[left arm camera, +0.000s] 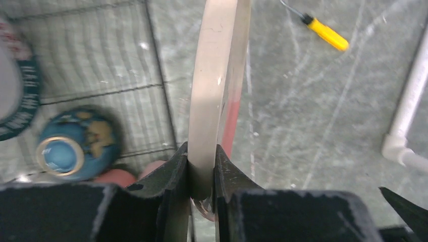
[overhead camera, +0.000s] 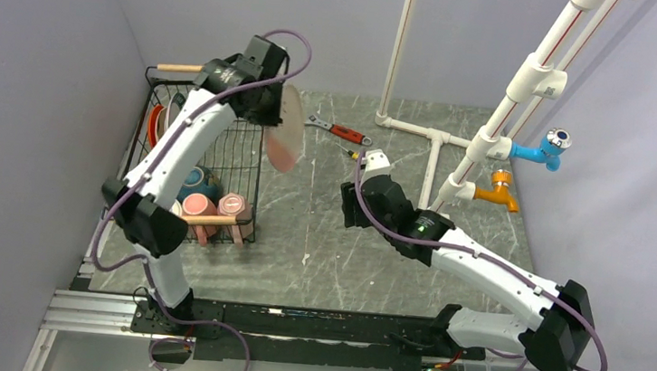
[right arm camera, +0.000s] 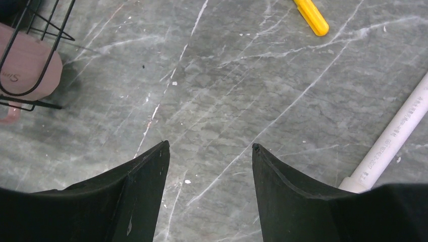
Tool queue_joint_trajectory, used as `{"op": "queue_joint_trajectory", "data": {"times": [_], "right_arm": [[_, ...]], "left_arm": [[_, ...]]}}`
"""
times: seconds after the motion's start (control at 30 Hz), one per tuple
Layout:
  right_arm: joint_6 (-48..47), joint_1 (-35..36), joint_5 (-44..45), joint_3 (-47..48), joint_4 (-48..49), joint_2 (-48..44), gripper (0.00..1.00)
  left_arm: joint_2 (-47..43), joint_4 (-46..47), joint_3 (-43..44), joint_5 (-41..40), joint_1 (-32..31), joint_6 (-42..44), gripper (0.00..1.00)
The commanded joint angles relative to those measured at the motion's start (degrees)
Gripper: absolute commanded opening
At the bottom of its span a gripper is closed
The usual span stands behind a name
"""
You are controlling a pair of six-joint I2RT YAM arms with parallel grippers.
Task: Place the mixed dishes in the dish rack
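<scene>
**Step in hand: loading the cream-and-pink plate.** The left tool (left arm camera: 202,151) is pinching the cream-and-pink plate (overhead camera: 284,140) by its rim. The plate stands on edge in the air, clear of the counter (overhead camera: 320,239). It hangs just beside the right wall of the dish rack (overhead camera: 241,154), on the outer side, above rim height.

**Rack contents.** A teal bowl (overhead camera: 201,182) and two pink mugs (overhead camera: 232,203) occupy the near end. A lettered-rim plate (left arm camera: 20,101) leans at the far left side.

**Right tool.** The right tool (right arm camera: 209,146) is spread and holds nothing. It hovers over bare counter, well apart from the rack.

**Next move, as judged.** The plate likely needs to travel left across the wire wall, then descend on edge into the open far half of the rack.

**Edges and room.**
- The lower rim of the plate must pass above the top wire.
- The bowl sits near the descent path, so the far half offers more room.
- A yellow screwdriver (left arm camera: 327,34) and the white pipe (right arm camera: 388,141) lie right of the plate, outside the path.
</scene>
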Motion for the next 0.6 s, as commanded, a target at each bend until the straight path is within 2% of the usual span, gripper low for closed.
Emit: {"op": "queue_joint_trajectory", "data": {"times": [0.0,0.17,0.3,0.57], "right_arm": [[1.9,-1.5,-1.4,0.5,0.6,1.1,0.63],[1.9,-2.5,-4.0,1.7,-0.2,3.2,0.63],[2.3,-2.8,-5.8,1.1,0.2,3.7,0.63],[2.3,-4.0,-7.7,0.1,0.2,3.9,0.63]], "left_arm": [[-12.1,6.0,3.4,-15.5,0.1,5.3,0.00],[-17.6,9.0,1.5,-25.2,1.8,11.3,0.00],[-22.1,12.0,-5.4,-25.5,5.4,15.4,0.00],[-24.6,16.0,-13.9,-33.8,7.6,21.6,0.00]]}}
